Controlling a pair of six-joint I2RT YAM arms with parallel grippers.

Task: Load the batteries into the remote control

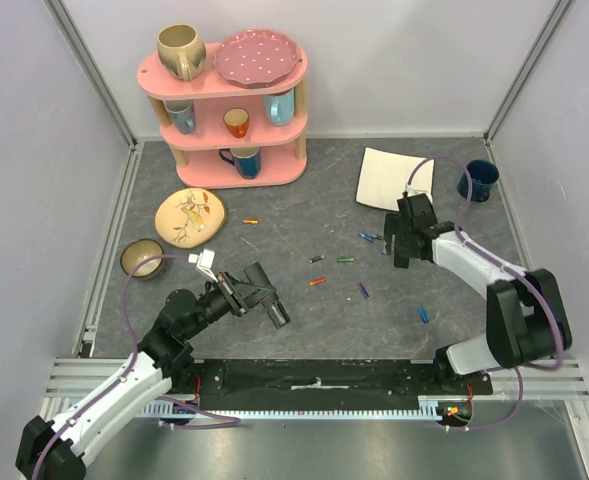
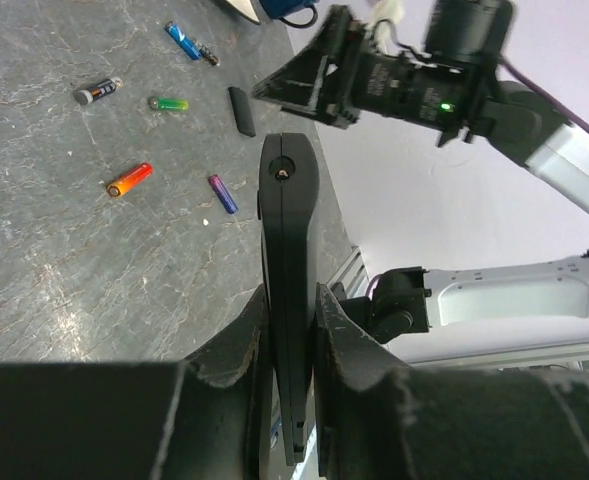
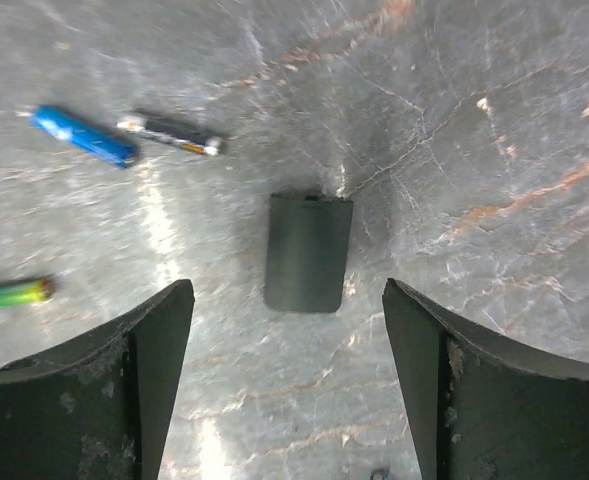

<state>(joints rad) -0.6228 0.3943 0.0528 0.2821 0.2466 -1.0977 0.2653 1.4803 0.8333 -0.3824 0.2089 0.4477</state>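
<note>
Remote control (image 2: pixel 289 230): held clear of the table (image 1: pixel 304 200), seen edge-on in the left wrist view, with the left gripper (image 2: pixel 292 320) closed on its lower part, one finger pressed to each side. Whether its battery bay faces up cannot be told. Batteries (image 2: pixel 129 180): none loaded, all lying loose on the table between the two arms, each apart from its neighbours. Small flat black plate (image 3: pixel 309 252): probably the battery door, lying flat beside a blue and a black battery. Right gripper (image 3: pixel 287 300): poised over this plate, fingers spread wide and holding nothing. Step in hand, as judged: presenting the remote while the first battery is fetched. The next move calls for the right gripper to shift off the plate, close on one battery along its length, and carry it to the remote.
</note>
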